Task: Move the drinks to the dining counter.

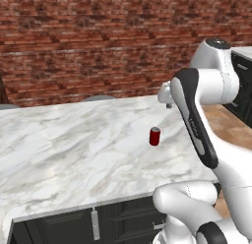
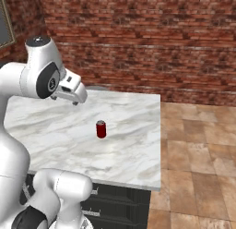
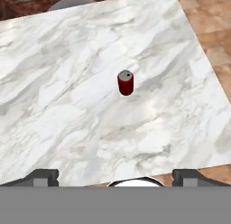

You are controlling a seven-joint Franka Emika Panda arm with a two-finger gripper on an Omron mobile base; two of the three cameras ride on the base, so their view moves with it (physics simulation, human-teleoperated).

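A small dark-red can [image 1: 154, 136] [image 2: 101, 129] [image 3: 126, 82] with a silver top stands upright on the dining counter [image 1: 74, 139] [image 2: 133, 149] [image 3: 67, 83], a broad white-grey veined marble top, toward its right end. My gripper [image 1: 165, 95] [image 2: 77, 97] [image 3: 115, 175] hangs well above the counter, nearer to me than the can and apart from it. Its jaws stand wide open with nothing between them, one dark fingertip [image 3: 43, 177] at each lower corner of the hand view. The can is the one drink in view.
A red brick wall [image 1: 98, 41] runs behind the counter. Rounded grey stool tops [image 1: 100, 97] [image 3: 67, 2] peek over its far edge. Dark drawers [image 1: 93, 223] sit under its near edge. Brown tiled floor [image 2: 198, 154] spreads to the right, with dark cabinets [image 1: 242, 85] beyond.
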